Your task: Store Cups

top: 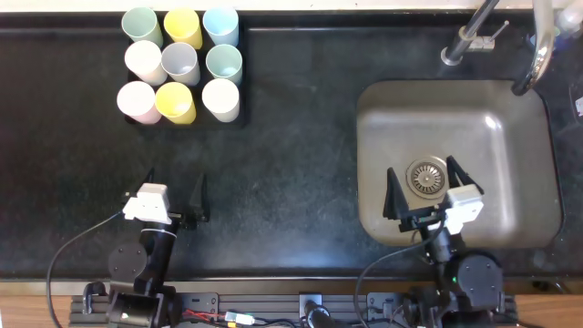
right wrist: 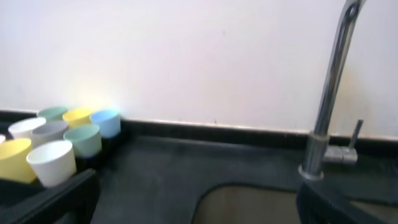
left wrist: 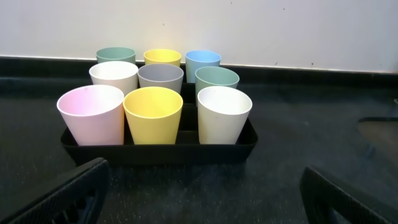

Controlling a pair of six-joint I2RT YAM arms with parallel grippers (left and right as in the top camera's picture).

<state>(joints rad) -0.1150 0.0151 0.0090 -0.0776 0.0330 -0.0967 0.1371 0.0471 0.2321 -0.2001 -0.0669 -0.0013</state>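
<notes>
Black tray (left wrist: 158, 152) holds nine upright cups (left wrist: 153, 115).

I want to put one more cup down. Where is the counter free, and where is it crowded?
Free: the counter between the tray and the sink, and the strip in front of the tray. Crowded: the tray itself, where nine cups fill every place.

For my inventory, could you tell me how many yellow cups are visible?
2, both in the tray: one yellow cup mid back row, another mid front row. None seems hidden.
</notes>
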